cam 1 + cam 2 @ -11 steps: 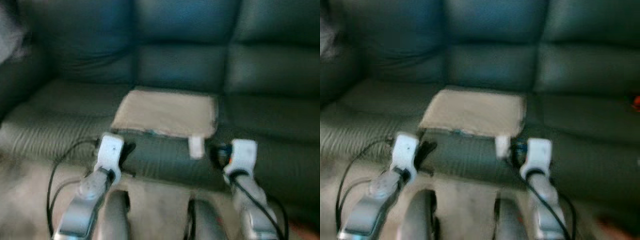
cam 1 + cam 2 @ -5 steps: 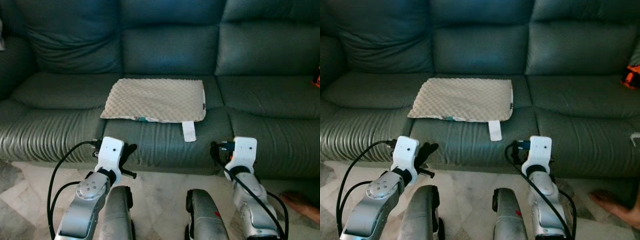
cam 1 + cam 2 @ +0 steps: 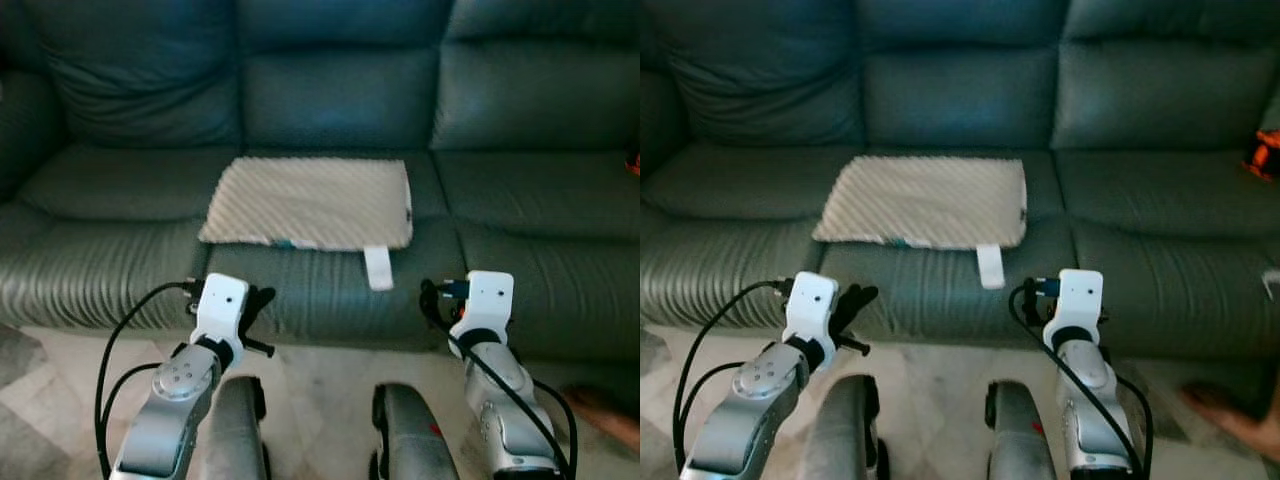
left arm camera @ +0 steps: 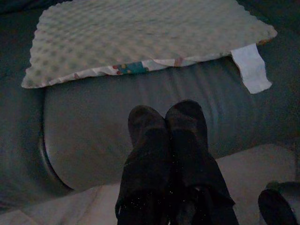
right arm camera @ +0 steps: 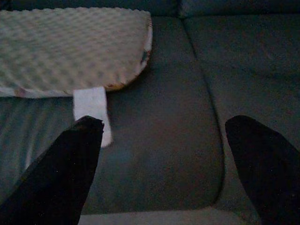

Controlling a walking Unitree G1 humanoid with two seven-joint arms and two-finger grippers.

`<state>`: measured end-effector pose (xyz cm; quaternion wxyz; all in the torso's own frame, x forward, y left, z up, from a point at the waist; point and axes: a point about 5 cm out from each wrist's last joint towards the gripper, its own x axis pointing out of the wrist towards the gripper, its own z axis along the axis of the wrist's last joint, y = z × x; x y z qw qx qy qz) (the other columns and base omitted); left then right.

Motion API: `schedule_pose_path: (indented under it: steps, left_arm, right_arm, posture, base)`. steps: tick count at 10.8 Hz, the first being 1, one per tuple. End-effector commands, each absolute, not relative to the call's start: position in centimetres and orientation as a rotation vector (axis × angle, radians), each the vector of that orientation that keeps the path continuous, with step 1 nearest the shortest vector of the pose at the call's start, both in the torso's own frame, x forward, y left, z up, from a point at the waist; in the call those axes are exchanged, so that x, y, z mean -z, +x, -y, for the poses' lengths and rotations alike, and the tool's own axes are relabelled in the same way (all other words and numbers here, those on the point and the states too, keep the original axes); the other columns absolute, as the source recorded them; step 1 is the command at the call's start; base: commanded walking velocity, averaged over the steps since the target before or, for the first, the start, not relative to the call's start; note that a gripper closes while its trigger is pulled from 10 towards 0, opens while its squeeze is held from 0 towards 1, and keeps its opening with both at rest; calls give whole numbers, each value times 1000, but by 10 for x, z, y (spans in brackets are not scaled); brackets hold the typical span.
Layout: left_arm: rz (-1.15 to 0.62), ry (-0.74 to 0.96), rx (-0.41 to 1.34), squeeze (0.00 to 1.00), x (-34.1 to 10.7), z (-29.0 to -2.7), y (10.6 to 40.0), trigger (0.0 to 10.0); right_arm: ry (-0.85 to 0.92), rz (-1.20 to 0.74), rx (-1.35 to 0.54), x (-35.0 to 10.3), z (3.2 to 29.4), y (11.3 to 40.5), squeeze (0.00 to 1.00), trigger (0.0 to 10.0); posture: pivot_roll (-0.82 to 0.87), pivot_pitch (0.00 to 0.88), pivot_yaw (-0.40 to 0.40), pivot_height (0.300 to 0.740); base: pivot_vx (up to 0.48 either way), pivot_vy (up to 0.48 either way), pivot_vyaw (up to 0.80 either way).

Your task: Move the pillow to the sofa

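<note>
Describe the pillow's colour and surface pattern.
The pillow is beige with a raised dotted texture and a colourful printed edge, clearest in the left wrist view.

The pillow (image 3: 311,201) is lying flat on the middle seat of the sofa (image 3: 340,100), its front edge short of the seat's front edge. It is seen as a thin, beige rectangle with a dimpled, bubbly top, and a patterned, coloured trim is showing along its front edge. A white tag (image 3: 378,267) is sticking out from the front edge near the right corner, flat on the seat. The sofa is upholstered in dark teal leather, with three seats and puffy back cushions; its seat fronts are ribbed with fine creases.
</note>
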<state>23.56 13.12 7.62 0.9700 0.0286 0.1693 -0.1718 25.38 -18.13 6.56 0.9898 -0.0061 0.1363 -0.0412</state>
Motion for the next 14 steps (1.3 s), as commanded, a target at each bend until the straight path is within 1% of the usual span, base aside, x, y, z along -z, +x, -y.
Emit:
schedule_pose_path:
  steps: [1,5,7,10,11,12,14]
  left_arm:
    - [-328,59,350,0,-79,-132,236,10000]
    - [-328,55,347,0,-79,-131,236,10000]
    - [-315,51,323,0,-81,-134,236,10000]
    - [-286,55,274,0,-83,-139,236,10000]
    - [-244,22,227,1000,-89,-145,238,10000]
    - [-206,89,177,1000,-93,-153,241,10000]
    - [-170,152,70,1000,-99,-170,246,10000]
  right_arm:
    - [-19,-266,65,-67,178,254,0,10000]
    - [-24,-262,56,-68,177,255,0,10000]
    - [-54,-225,55,-72,180,252,0,10000]
    - [-65,-202,76,-73,185,244,0,10000]
    - [-63,-201,70,-73,182,244,0,10000]
    - [-63,-198,70,-74,181,246,0,10000]
    - [-62,-197,87,-78,188,256,0,10000]
  posture:
    - [-31,80,49,611]
    - [-32,81,46,611]
    - [-32,80,45,611]
    - [-35,83,41,611]
    - [-33,83,42,611]
    - [-33,83,42,611]
    - [-28,84,45,611]
  base:
    - [330,0,0]
    - [326,0,0]
    - [304,0,0]
    - [0,0,0]
    - [0,0,0]
    - [0,0,0]
    - [0,0,0]
